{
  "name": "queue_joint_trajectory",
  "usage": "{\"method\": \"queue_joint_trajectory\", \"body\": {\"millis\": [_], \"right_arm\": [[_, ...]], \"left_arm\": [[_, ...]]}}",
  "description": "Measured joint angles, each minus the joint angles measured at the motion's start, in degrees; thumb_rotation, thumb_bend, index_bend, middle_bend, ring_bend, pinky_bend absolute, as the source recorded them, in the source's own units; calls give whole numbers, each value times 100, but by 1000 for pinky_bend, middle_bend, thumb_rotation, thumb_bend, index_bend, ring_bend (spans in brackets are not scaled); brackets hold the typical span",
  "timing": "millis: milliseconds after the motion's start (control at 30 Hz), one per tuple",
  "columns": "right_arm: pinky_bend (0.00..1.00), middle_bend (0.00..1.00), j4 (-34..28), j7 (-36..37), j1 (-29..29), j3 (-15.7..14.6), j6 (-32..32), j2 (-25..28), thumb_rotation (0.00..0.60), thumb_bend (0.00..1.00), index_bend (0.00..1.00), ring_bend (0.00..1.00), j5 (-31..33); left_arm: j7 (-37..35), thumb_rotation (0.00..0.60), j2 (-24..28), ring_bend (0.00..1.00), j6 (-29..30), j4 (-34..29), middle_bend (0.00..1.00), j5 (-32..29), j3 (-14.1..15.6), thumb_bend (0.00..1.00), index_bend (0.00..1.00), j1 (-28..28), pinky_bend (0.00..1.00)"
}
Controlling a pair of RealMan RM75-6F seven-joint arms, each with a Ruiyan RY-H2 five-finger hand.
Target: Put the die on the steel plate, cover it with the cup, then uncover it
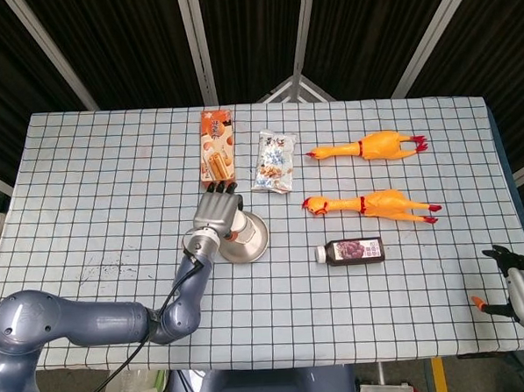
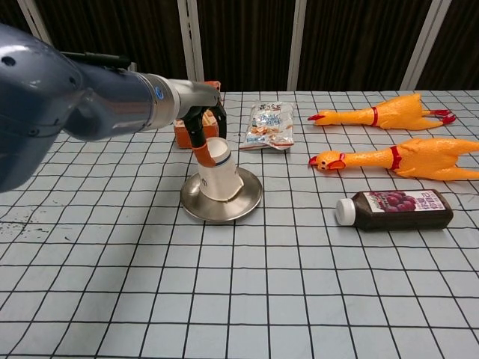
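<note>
While left hand grips it | cup inverted on steel plate

Blue-grey left arm, black cable, silver left hand, black fingers, orange-tipped thumb

We see a table under a white black-gridded cloth. At center sits a steel plate. A snack box lies at eleven o'clock, a snack packet at twelve, two rubber chickens at two, and a dark bottle at four.
</note>
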Motion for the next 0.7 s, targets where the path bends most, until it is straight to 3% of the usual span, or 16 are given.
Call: {"method": "queue_joint_trajectory", "body": {"millis": [700], "right_arm": [[0, 100, -43, 28, -7, -3, -23, 35, 600, 232, 204, 105, -7]], "left_arm": [[-472, 600, -343, 0, -260, 372, 66, 790, -40, 444, 399, 245, 0]]}}
